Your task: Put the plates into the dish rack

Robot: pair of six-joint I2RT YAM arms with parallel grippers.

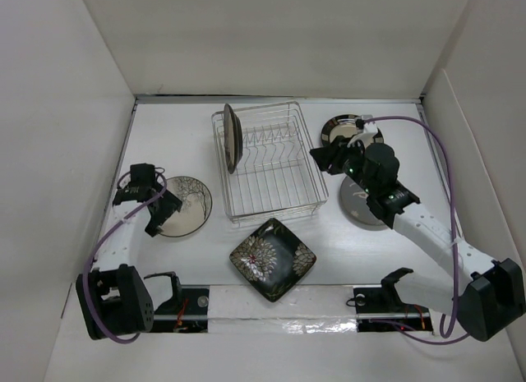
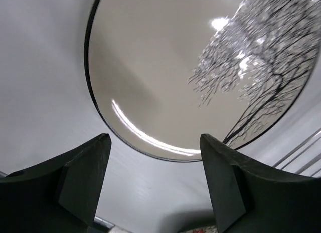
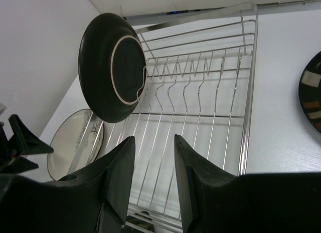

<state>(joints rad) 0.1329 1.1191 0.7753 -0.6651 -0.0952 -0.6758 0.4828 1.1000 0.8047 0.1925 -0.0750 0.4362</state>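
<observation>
Plates: one dark plate [image 1: 232, 138] stands on edge at the left end of the dish rack [image 1: 317, 181]. The others lie flat on the table [image 1: 197, 263]. The cream plate [image 1: 191, 203], with its branch pattern, sits left of the rack and looks to be the one being approached.

Left gripper [image 1: 162, 215] hovers at its outer rim, jaws spread wide, nothing between them. Right gripper [image 1: 323, 158] hangs by the rack's right side, jaws part-open and empty.

Likely step: grasp the cream plate. Probably best to set one finger outside the rim and one on the inner face, then pinch the raised lip squarely and firmly. The glaze looks slippery. Tilt the plate upright only once it is off the table.
</observation>
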